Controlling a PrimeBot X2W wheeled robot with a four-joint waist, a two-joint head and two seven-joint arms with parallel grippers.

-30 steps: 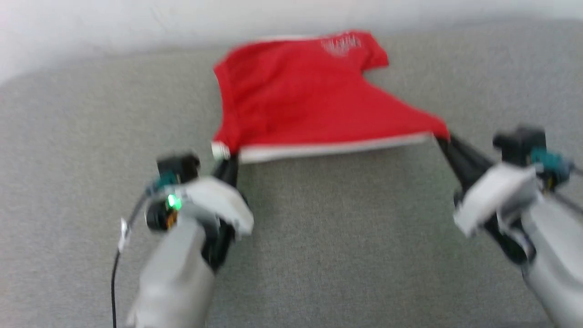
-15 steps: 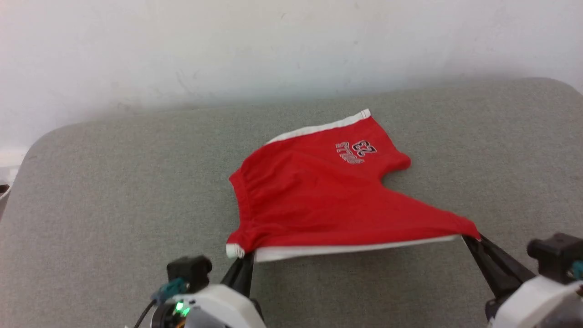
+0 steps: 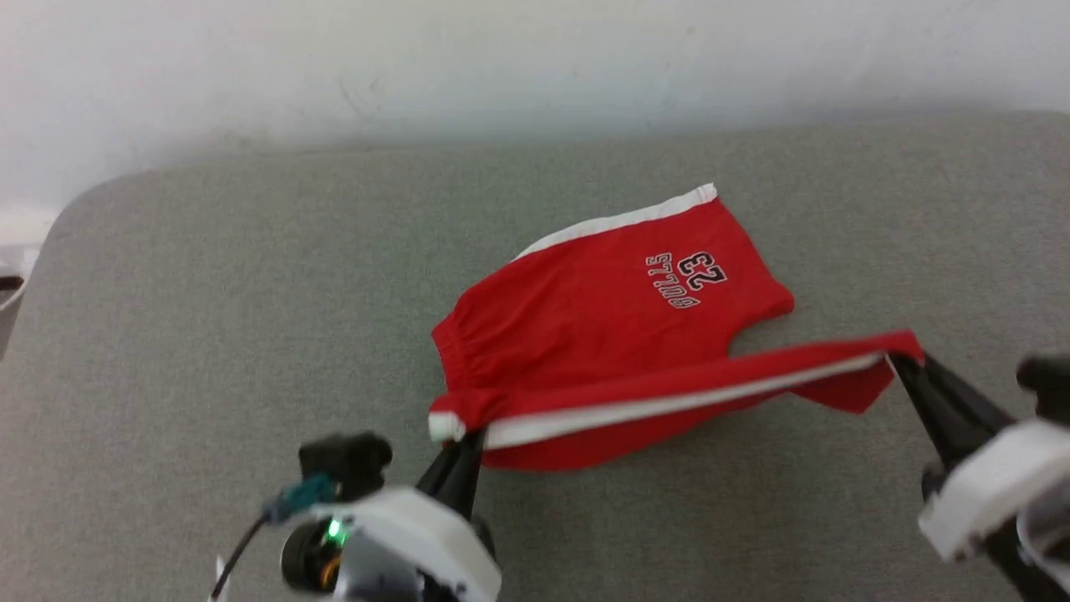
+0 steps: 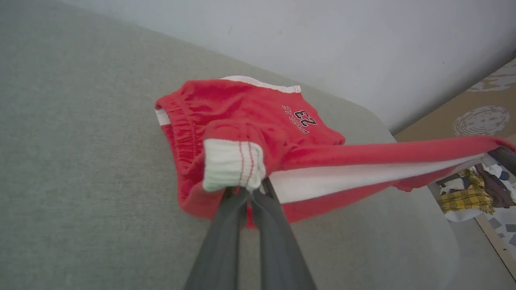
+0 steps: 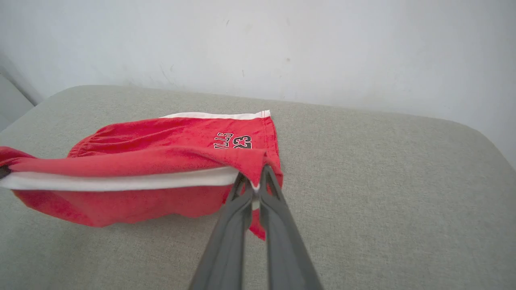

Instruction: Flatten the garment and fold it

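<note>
On the grey cushioned surface (image 3: 209, 334), as the head view has it, the garment (image 3: 619, 334) is lying partly spread, its printed leg resting flat toward the pale wall (image 3: 501, 58) while its near edge is hanging clear of the surface. The left gripper (image 3: 462, 443) is pinching the white-banded corner at the cloth's lower left, fingers pressed together on it. The right gripper (image 3: 901, 365) is nipping the opposite corner at the right. Between the two, the white side stripe (image 3: 669, 405) is stretching in a taut line, and a red flap is sagging beneath it.

Along the left wrist view, the left gripper (image 4: 254, 191) is squeezing the garment (image 4: 242, 117) just under the white band (image 4: 231, 165), which is bunching over the fingertips. The white side stripe (image 4: 363, 177) is running off to the right edge, where the dark tip of the right gripper (image 4: 506, 157) is clamping its far end. The rest of the cloth is resting on the grey cushioned surface (image 4: 80, 161) with the number print (image 4: 304, 119) facing up. Past the surface's edge, a heap of clothes (image 4: 467, 193) is lying in a cardboard box.

Along the right wrist view, the right gripper (image 5: 254, 179) is gripping a red corner of the garment (image 5: 161, 161), fingers drawn tight together, with a small tail of cloth dangling below them. The white side stripe (image 5: 121, 180) is leading off to the left edge, raised above the grey cushioned surface (image 5: 383, 181).
</note>
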